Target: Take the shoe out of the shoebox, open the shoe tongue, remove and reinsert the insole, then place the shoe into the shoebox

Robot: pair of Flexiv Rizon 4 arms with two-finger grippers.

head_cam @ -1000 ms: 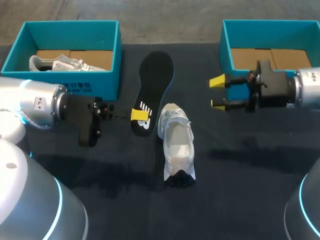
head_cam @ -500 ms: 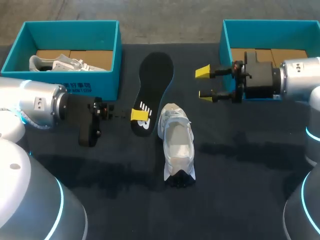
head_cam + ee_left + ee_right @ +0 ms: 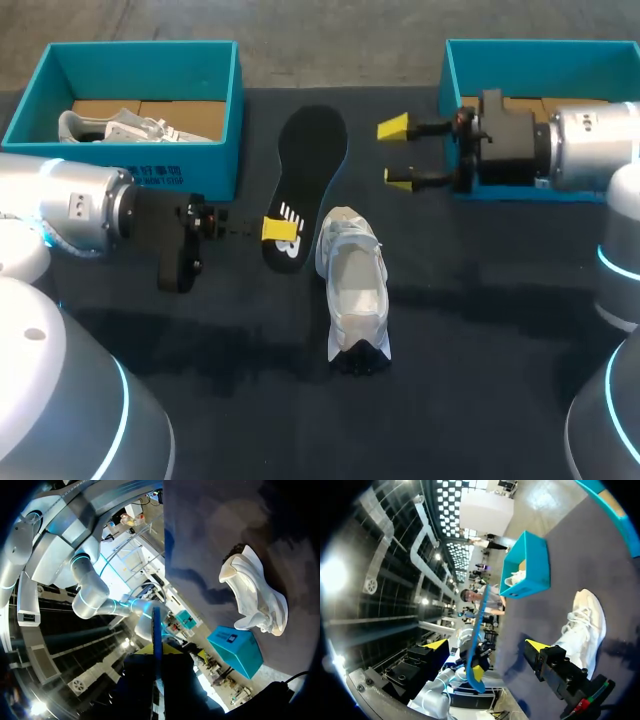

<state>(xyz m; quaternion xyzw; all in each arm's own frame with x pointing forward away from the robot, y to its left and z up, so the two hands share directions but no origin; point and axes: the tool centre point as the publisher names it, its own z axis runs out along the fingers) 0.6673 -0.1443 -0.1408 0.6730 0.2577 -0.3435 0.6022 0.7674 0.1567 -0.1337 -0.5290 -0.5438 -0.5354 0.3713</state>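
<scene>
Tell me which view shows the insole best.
The head view: the black insole shows its whole outline there, with its heel end in the left gripper. Both wrist views catch it only edge-on, as a thin blue strip.

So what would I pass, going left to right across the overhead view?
Blue box with a second shoe inside → left hand gripping the black insole → white shoe → open right hand → other blue box.

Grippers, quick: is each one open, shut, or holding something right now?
Left gripper: shut on the black insole, at its heel end.
Right gripper: open, holding nothing.
</scene>
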